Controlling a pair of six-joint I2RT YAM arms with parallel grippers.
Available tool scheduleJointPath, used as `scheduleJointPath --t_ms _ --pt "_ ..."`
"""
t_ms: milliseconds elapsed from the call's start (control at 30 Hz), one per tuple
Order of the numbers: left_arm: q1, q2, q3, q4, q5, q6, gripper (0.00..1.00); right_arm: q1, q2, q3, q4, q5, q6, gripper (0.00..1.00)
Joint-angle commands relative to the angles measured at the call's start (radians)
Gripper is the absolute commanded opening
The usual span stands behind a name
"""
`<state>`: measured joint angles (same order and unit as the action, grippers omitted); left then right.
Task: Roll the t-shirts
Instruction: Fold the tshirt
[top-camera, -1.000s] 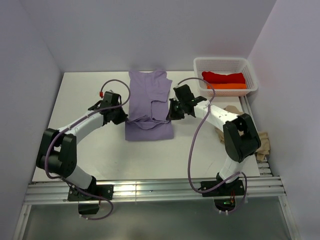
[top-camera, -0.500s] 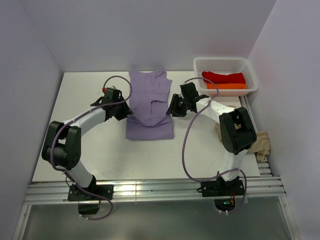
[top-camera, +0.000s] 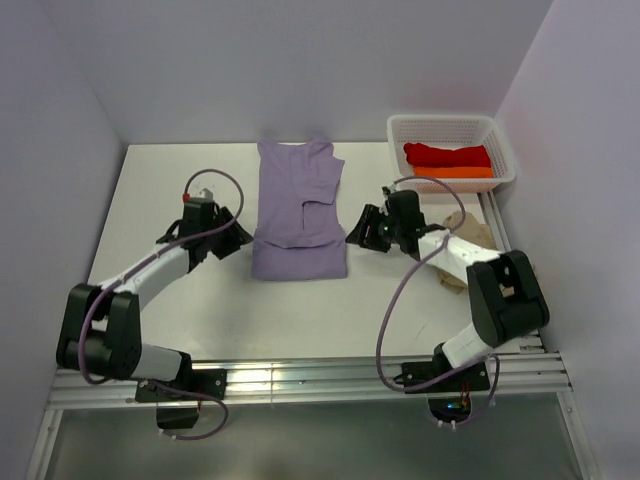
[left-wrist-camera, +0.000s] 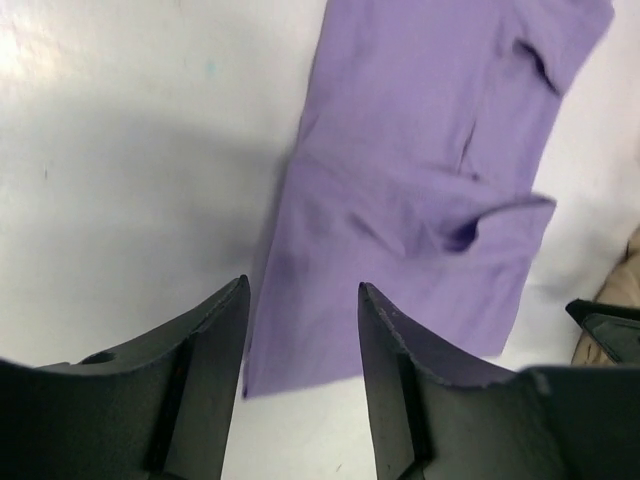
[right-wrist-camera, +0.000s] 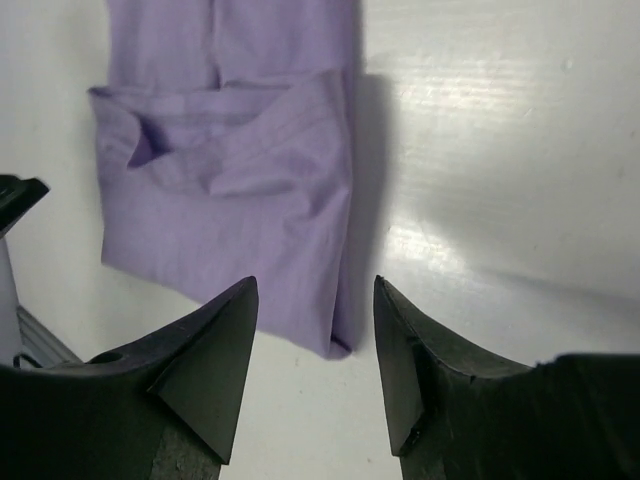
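Note:
The lavender t-shirt (top-camera: 298, 215) lies flat mid-table, its sides folded in to a narrow strip, collar end far. My left gripper (top-camera: 238, 238) stands open just off its near left edge, with nothing between the fingers. In the left wrist view the cloth (left-wrist-camera: 420, 200) lies beyond the gripper (left-wrist-camera: 300, 290). My right gripper (top-camera: 355, 235) is open and holds nothing, just off the near right corner; that corner (right-wrist-camera: 240, 190) shows ahead of the gripper (right-wrist-camera: 315, 290). A beige t-shirt (top-camera: 462, 228) lies crumpled behind the right arm. The red (top-camera: 447, 155) and orange (top-camera: 455, 172) t-shirts sit in the basket.
A white mesh basket (top-camera: 440, 121) stands at the far right corner. Walls close in the table on the left, back and right. A metal rail (top-camera: 300, 380) runs along the near edge by the arm bases.
Both grippers have opened and let go of the lavender t-shirt's sides. Each has drawn back outward and toward the near edge, and the cloth now lies flat.

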<state>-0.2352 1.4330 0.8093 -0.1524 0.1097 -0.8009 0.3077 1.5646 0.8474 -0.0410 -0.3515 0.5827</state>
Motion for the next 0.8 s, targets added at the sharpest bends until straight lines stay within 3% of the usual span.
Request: scheduleJointPath --t_ms 0,233,767 --pt "-0.004 -0.111 -0.132 0.143 0.076 0.029 0.52 0.008 -0.112 -0.152 0.226 -0.063 -0.044 0.57" --pt "-0.009 -0.172 -0.335 0.341 0.13 0.037 0.51 0.074 -0.155 -0.294 0.342 -0.034 -0.076 0.55" --pt "-0.03 -0.091 -0.389 0.499 0.146 0.063 0.48 0.157 -0.049 -0.297 0.405 0.017 -0.103 0.52"
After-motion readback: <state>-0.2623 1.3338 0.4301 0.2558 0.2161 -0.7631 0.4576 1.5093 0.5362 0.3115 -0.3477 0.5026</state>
